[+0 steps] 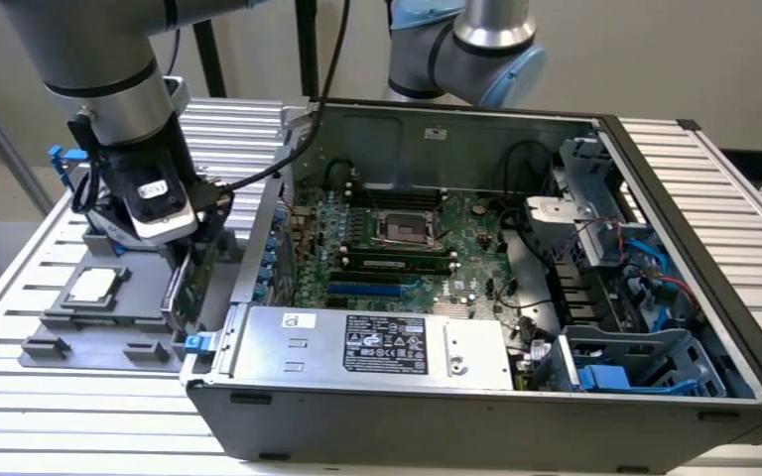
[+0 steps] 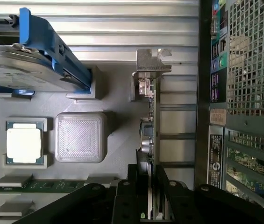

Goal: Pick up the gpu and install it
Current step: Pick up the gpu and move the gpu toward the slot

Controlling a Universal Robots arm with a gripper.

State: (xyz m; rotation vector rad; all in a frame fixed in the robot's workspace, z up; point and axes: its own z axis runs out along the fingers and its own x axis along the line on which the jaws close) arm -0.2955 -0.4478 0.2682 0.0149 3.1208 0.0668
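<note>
GPU point(image 2: 149, 126) is standing on its long edge at the side of the grey parts tray point(image 2: 117, 95) that faces the PC case, with the silver bracket point(image 2: 153, 60) at the end away from the arm. The gripper point(image 2: 147, 173) comes straight down on it. Its black fingers point(image 2: 132, 182) are only a little way apart and pressed onto the card from both sides, so it's clamped on the board's top edge near the end opposite the bracket. Can't tell if the card is lifted out of its slot or just sitting in it.

Working outward on the tray: a square grey block point(image 2: 80, 136) sits just beside the card, between it and the CPU point(image 2: 24, 143), which lies flat in its own pocket. In the exterior view the CPU is at roughly 9 o'clock from the card. A RAM stick point(image 2: 38, 185) lies in a slot near the CPU pocket. The hard drive point(image 2: 10, 60) with the blue rails is parked at about 11 o'clock from the card in the exterior view, partly behind the arm.

The open case point(image 1: 487, 426) is at 3 o'clock from the tray, touching or nearly so. Inside it, the motherboard point(image 1: 408, 238) is bare to the camera, with the power supply point(image 1: 368, 342) at 6 o'clock from it. Everything rests on a slatted aluminium table point(image 1: 63, 416).
</note>
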